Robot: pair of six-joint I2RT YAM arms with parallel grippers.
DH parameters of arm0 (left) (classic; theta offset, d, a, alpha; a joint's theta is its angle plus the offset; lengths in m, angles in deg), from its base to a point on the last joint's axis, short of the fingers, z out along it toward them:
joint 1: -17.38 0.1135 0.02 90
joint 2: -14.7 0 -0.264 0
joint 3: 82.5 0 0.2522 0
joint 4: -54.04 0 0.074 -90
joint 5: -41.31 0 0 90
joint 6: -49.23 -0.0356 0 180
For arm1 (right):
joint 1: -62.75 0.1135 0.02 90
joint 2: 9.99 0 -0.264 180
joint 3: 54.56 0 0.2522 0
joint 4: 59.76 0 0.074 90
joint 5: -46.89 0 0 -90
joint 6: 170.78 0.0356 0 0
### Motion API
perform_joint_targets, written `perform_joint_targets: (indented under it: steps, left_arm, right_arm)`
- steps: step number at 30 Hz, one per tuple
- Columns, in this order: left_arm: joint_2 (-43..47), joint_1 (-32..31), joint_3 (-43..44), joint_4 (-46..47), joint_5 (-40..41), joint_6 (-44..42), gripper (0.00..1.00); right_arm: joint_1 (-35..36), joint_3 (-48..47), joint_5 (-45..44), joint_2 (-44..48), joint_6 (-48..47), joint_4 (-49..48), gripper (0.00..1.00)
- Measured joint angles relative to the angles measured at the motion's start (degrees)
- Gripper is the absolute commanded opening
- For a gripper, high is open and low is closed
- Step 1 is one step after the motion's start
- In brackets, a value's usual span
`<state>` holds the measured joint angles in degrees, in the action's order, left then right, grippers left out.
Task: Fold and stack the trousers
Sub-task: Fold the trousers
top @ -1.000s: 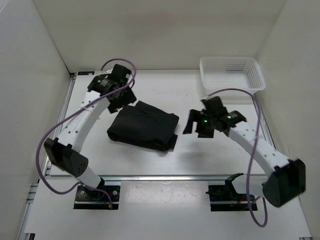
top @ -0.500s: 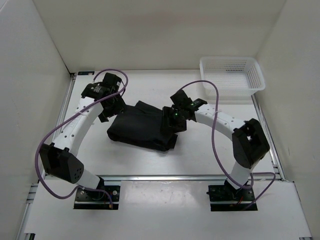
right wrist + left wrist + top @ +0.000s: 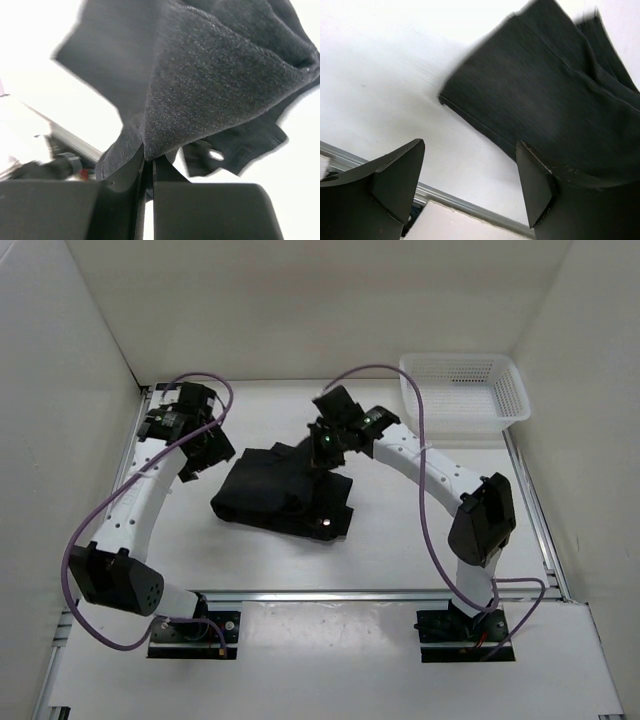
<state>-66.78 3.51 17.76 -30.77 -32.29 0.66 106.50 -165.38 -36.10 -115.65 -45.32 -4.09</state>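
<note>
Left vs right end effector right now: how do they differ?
The left end effector is open and empty; the right end effector is shut on a fold of the trousers. Left hangs beside the trousers' left edge; right is over their far right part. Both are black, two-fingered.

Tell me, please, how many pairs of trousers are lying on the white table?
1. The folded black fabric trousers lie centrally on the white table, far edge pinched in the right tool. Another could hide within the folds.
</note>
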Motion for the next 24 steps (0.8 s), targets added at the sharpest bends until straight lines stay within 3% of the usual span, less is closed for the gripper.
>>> perform_joint_targets:
  steps: [9,12,24]
  left_arm:
    - [1.2,13.9,16.4,-2.6,-0.2,-4.9,0.85]
    - [2.7,14.9,17.4,-2.8,-1.5,-5.6,0.85]
    - [4.1,17.6,11.6,-4.4,-5.5,-6.8,0.85]
  right_arm:
    - [3.1,-45.1,12.5,-13.8,-2.5,5.0,0.00]
    - [3.2,-49.1,16.7,-16.7,-2.0,4.6,0.00]
    - [5.2,-50.8,26.3,-23.1,-3.3,0.7,0.00]
